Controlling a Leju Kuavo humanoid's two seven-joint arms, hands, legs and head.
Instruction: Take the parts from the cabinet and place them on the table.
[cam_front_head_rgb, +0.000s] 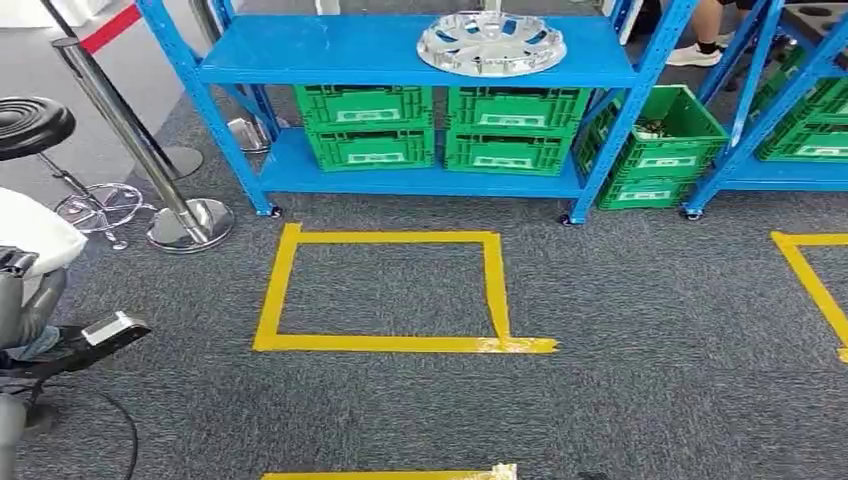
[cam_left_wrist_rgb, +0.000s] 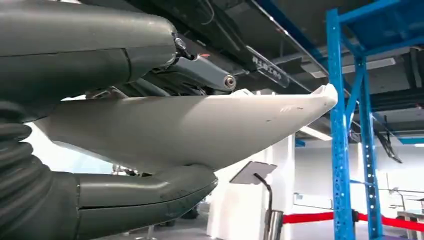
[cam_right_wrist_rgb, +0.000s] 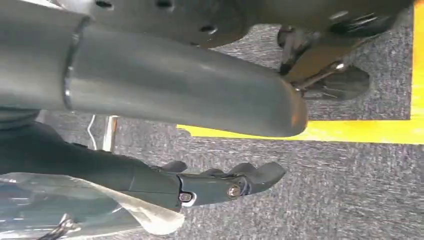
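My left hand (cam_left_wrist_rgb: 125, 145) grips a white curved part (cam_left_wrist_rgb: 200, 130), the thumb pressed under it and the darker fingers over its upper face; in the head view that white part (cam_front_head_rgb: 30, 235) sits at the far left edge. My right hand (cam_right_wrist_rgb: 200, 145) hangs over the carpet with its fingers (cam_right_wrist_rgb: 240, 180) loosely curled and nothing plainly in them, a bit of clear plastic wrap (cam_right_wrist_rgb: 75, 210) beside the wrist.

Taking the blue cabinet (cam_front_head_rgb: 400, 50) as my landmark: a silver wheel cover (cam_front_head_rgb: 491, 43) lies flat on its upper shelf, toward the right end. On the shelf below stand green crates (cam_front_head_rgb: 440, 125), stacked in pairs side by side. More green crates (cam_front_head_rgb: 660, 145) stand just right of the cabinet, with a second blue rack (cam_front_head_rgb: 770, 90) beyond them. In front of the cabinet, yellow tape (cam_front_head_rgb: 385, 290) marks a rectangle on grey carpet (cam_front_head_rgb: 650, 380). Left of the cabinet stand chrome barrier posts (cam_front_head_rgb: 130, 135) and a black stool (cam_front_head_rgb: 35, 125).
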